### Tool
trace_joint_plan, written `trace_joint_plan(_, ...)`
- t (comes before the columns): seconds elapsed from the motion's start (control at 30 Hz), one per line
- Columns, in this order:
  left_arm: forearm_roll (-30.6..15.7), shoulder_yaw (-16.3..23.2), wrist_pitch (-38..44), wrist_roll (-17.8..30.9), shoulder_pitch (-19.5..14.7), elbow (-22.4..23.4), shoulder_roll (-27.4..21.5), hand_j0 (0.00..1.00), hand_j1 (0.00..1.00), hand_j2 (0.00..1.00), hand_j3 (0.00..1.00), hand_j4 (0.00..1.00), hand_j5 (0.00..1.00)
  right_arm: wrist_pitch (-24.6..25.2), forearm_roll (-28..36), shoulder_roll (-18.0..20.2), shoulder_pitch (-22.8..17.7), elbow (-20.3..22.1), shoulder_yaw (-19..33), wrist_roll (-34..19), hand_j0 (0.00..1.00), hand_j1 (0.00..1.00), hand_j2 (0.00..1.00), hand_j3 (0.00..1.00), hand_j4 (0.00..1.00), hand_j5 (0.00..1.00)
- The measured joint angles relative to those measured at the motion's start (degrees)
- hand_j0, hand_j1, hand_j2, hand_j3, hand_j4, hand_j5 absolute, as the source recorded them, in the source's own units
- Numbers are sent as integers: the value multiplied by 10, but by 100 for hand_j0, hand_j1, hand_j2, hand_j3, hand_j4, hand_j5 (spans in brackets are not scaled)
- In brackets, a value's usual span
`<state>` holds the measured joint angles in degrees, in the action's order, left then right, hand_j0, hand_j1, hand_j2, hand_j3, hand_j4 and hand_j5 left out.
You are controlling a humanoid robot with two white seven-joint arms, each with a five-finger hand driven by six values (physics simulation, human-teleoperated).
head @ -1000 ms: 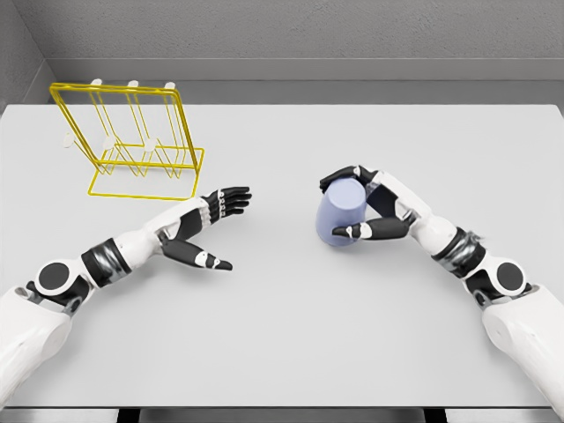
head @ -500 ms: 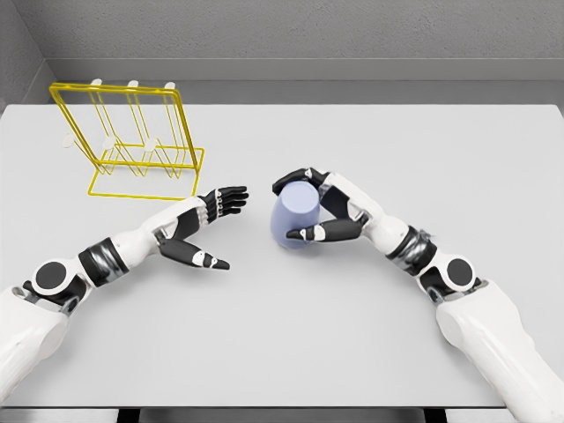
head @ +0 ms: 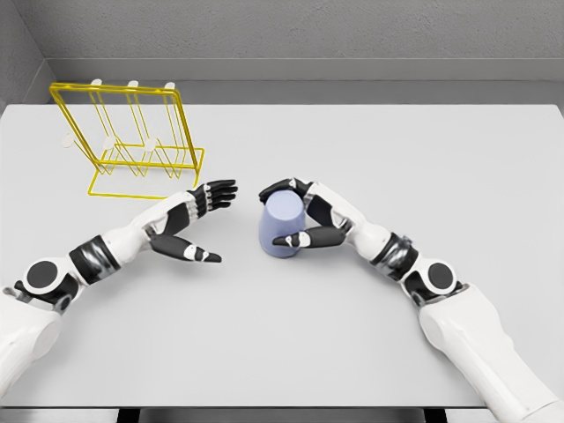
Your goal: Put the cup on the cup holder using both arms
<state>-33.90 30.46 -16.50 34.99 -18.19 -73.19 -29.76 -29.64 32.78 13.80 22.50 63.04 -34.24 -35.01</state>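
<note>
A pale blue cup (head: pixel 281 226) stands upside down on the grey table (head: pixel 352 141), a little left of centre. My right hand (head: pixel 295 214) is shut on the cup, fingers over its far side and thumb across its near side. My left hand (head: pixel 202 222) hovers just left of the cup, palm facing it, fingers spread and holding nothing, with a small gap between. The yellow wire cup holder (head: pixel 132 141) with white pegs stands at the table's far left, well behind my left hand.
Grey walls close off the back and left of the table. The table's front edge runs along the bottom of the view.
My right hand has slid the cup leftwards across the table, close to my left hand. My left hand has shifted slightly left and back.
</note>
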Motion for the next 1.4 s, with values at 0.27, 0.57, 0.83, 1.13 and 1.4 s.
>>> trace_joint_plan(0.27, 15, 0, 0, 0, -2, 20, 17, 100, 100, 100, 100, 100, 100, 0, -12, -7, 4, -7, -9, 0, 84, 84, 84, 84, 84, 84)
trace_joint_plan(0.57, 18, -1, 0, 0, -2, 23, 19, 100, 100, 100, 100, 100, 100, -5, -15, -6, 13, -8, -7, 0, 100, 100, 100, 100, 100, 100)
trace_joint_plan(0.83, 19, -1, -1, 0, -4, 18, 21, 100, 100, 100, 100, 100, 100, -8, -15, 28, 20, -8, -3, 0, 100, 100, 100, 100, 100, 100)
trace_joint_plan(1.13, 28, 1, -5, 0, -3, 4, 35, 100, 100, 100, 100, 100, 100, -10, -14, 118, 46, -7, 27, 0, 100, 100, 100, 100, 100, 100)
trace_joint_plan(1.4, 35, 4, -6, 0, -4, 4, 61, 100, 100, 100, 100, 100, 100, -10, -14, 195, 66, -8, 13, 0, 100, 100, 100, 100, 100, 100)
